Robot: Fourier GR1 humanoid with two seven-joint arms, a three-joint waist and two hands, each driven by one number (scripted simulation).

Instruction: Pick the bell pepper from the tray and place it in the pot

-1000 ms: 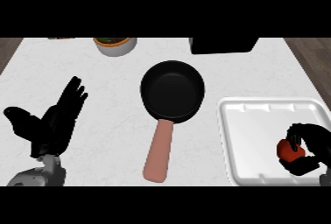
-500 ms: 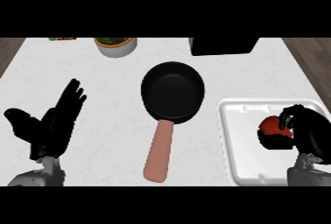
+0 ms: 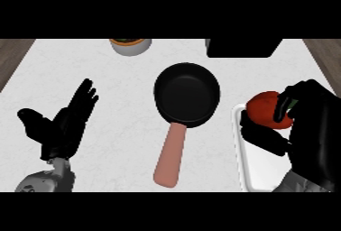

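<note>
A red bell pepper [image 3: 266,108] is held in my right hand [image 3: 310,122], whose fingers and thumb curl round it. The hand and pepper hang above the left rim of the white tray [image 3: 241,153] at the right. Left of them lies the pot, a black round pan [image 3: 187,93] with a pinkish handle [image 3: 170,157] pointing toward me. My left hand [image 3: 63,124] rests open at the left of the counter, fingers up.
A small bowl [image 3: 131,45] with something orange and green in it stands at the counter's far edge. A black block [image 3: 243,47] sits at the far right. Wooden floor shows beyond both side edges of the white counter.
My right hand has lifted the pepper from inside the tray and carried it up and to the left, toward the pan. The left hand has stayed put.
</note>
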